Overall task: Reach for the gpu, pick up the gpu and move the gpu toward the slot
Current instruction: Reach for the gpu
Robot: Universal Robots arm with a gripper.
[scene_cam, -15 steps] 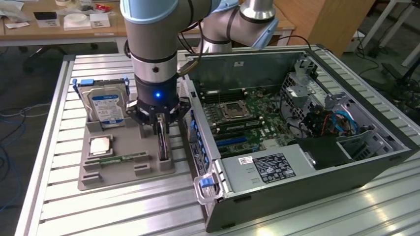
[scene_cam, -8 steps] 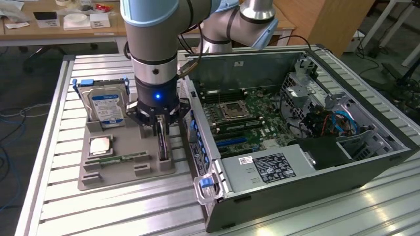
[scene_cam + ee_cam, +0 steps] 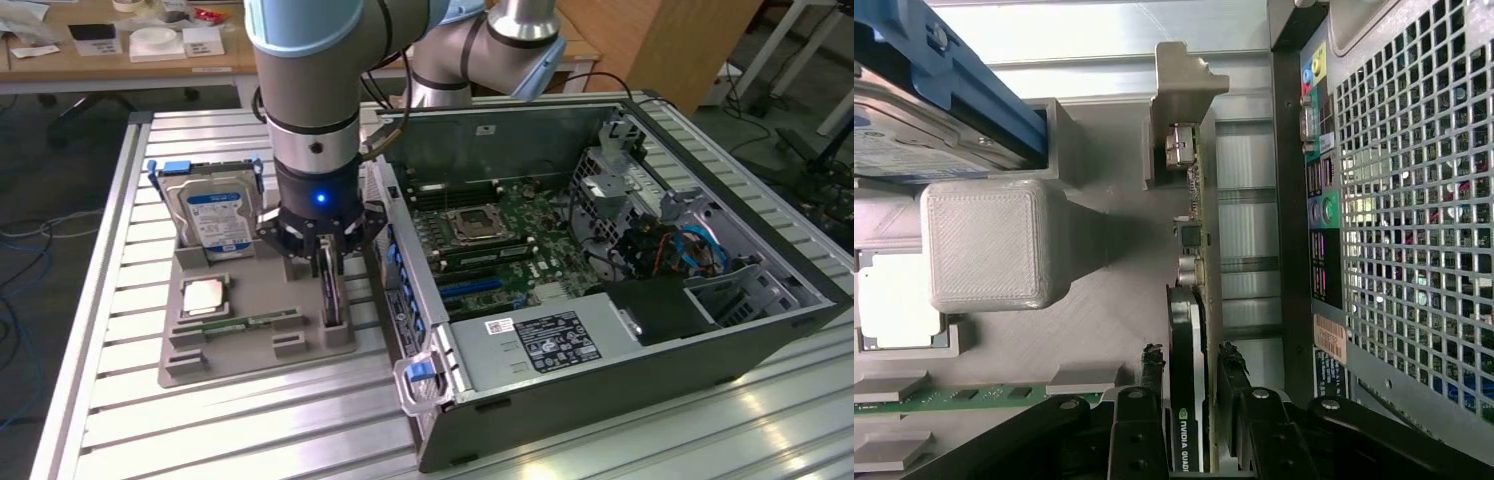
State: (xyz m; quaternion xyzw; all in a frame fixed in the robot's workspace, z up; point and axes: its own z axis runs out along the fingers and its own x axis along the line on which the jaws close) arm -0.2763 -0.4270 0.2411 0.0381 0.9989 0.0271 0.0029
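The gpu [image 3: 330, 295] stands on edge in a slot of the grey holder tray [image 3: 254, 355], beside the open computer case. In the wrist view the gpu [image 3: 1189, 320] is a dark slab with a green board edge and a silvery bracket [image 3: 1179, 110] at its far end. My gripper [image 3: 327, 262] is lowered over its top edge. It is open, with one finger [image 3: 1152, 362] on each side of the card, close to its faces. Inside the case, the motherboard's blue and black expansion slots [image 3: 470, 288] lie free.
A blue-labelled hard drive [image 3: 214, 215] stands upright at the tray's back. A processor [image 3: 203, 297] and a memory stick [image 3: 240, 325] lie in the tray. The case wall [image 3: 400, 270] rises just to the exterior view's right of the card. Its perforated rear panel [image 3: 1414, 200] is close by.
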